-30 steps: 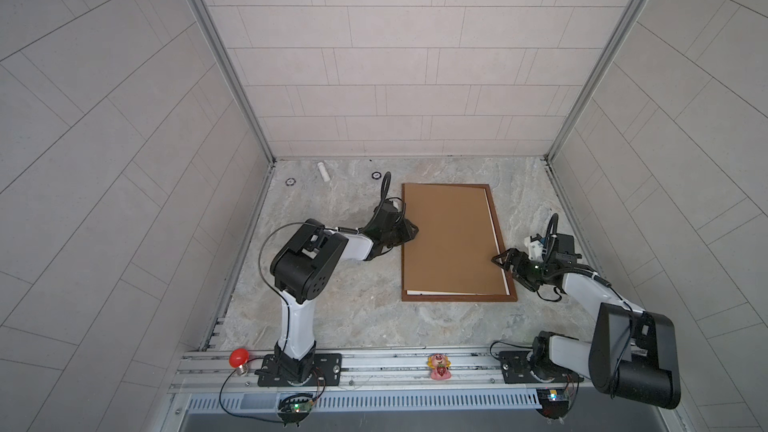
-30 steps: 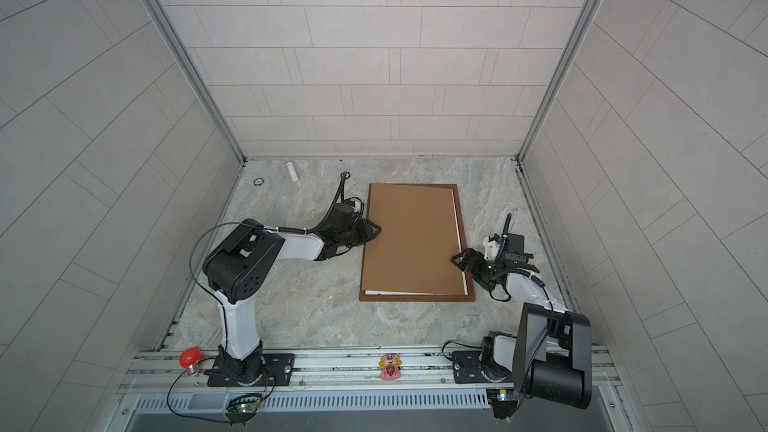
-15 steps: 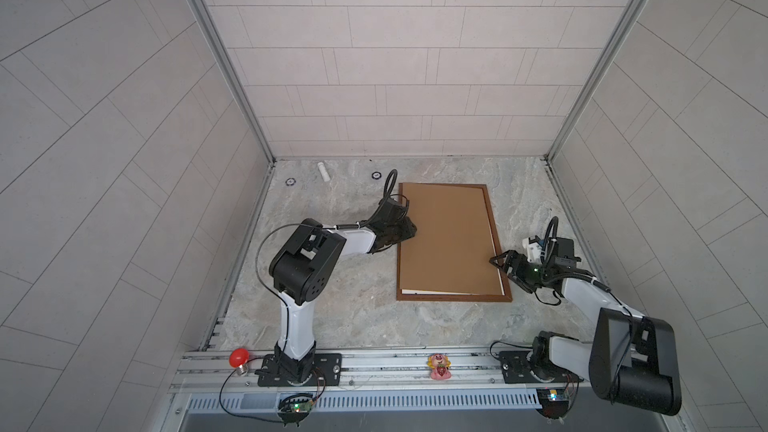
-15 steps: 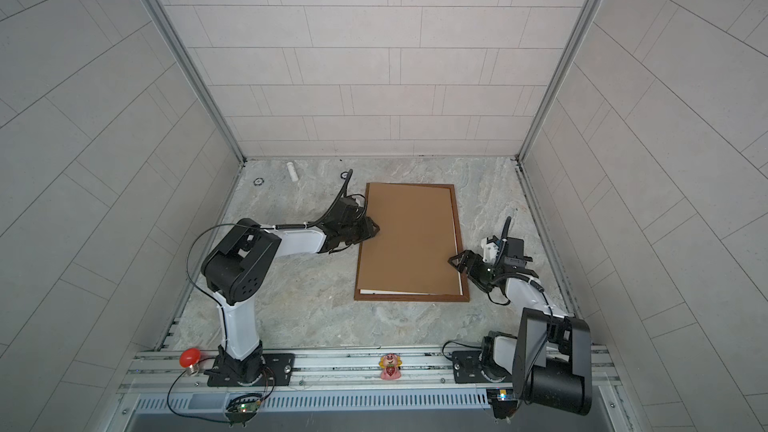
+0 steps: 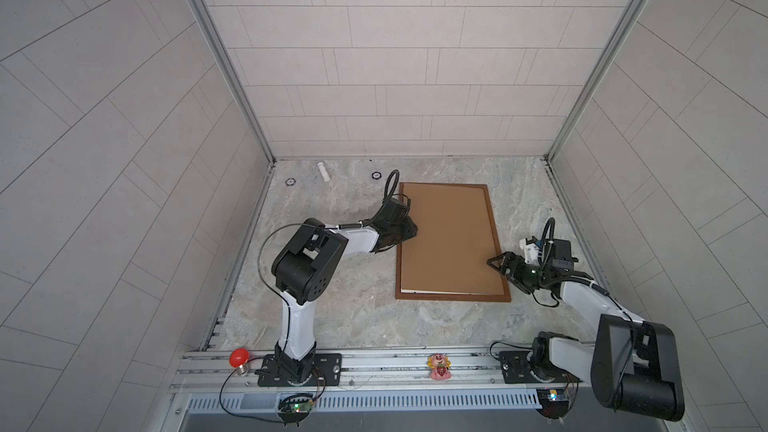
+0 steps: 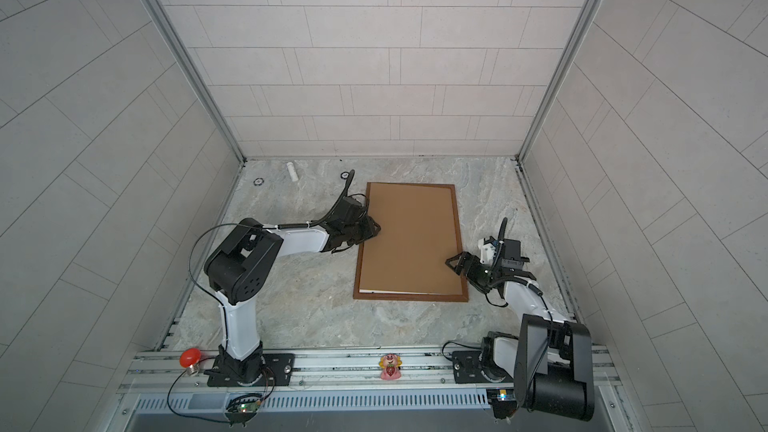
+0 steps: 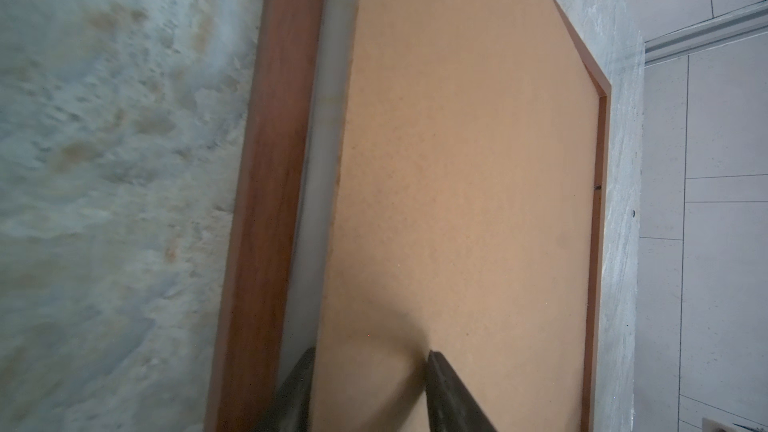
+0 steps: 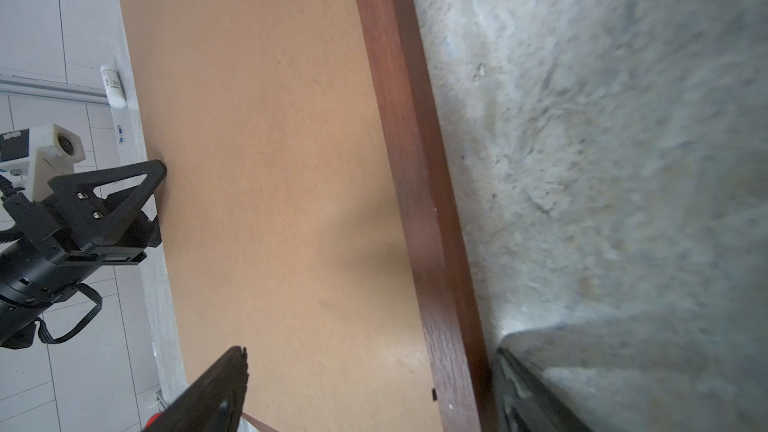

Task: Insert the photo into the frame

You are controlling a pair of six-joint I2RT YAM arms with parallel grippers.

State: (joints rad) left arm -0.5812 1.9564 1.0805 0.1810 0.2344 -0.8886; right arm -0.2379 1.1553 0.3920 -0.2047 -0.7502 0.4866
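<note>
As the frame [image 8: 409, 139] has slid slightly toward my left arm on the table [image 5: 332, 305], backing board [image 5: 449, 238] uppermost and photo unseen, I judge we're working the board into place inside the frame. My left gripper [image 5: 412, 231] and right gripper [image 5: 498, 270] flank it, jaws apart, gripping nothing.

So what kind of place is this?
Probably a robot lab test booth: the left arm and right arm are bolted to a metal rail, and plain panelled walls box in the stone-look table.
</note>
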